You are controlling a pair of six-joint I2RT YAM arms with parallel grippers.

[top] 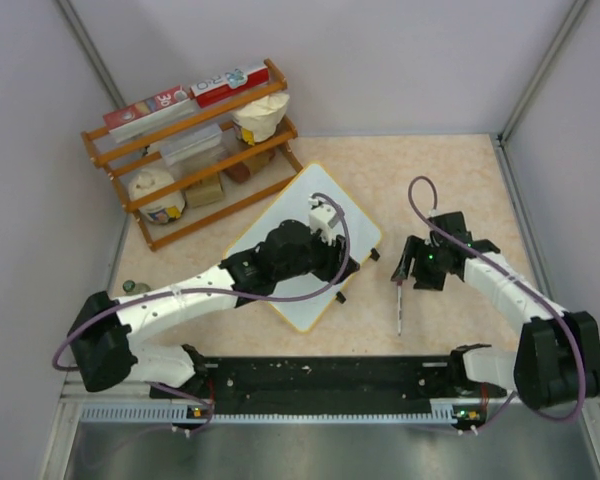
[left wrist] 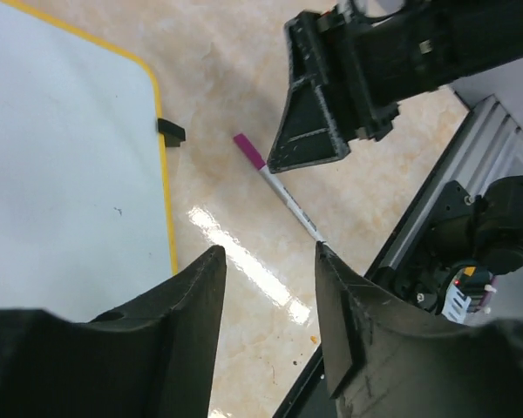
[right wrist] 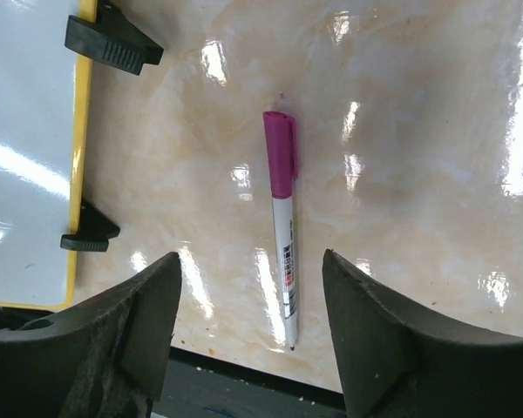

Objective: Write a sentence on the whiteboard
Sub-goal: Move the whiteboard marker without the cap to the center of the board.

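Observation:
The whiteboard (top: 355, 222) lies turned cornerwise at mid-table, white with a yellow rim and two black clips (right wrist: 112, 43) on its right edge. It also shows in the left wrist view (left wrist: 61, 165). A marker (top: 399, 310) with a magenta cap lies on the table right of the board, cap end away from me. My left gripper (top: 348, 266) is open and empty over the board's right edge (left wrist: 269, 247). My right gripper (top: 412, 272) is open just above the marker (right wrist: 284, 235), with its fingers over the far, capped end, not touching it. The marker shows in the left wrist view (left wrist: 283, 193).
A wooden rack (top: 195, 150) with boxes, jars and a bag stands at the back left. A black rail (top: 320, 385) runs along the near edge. Grey walls close in the left, back and right sides.

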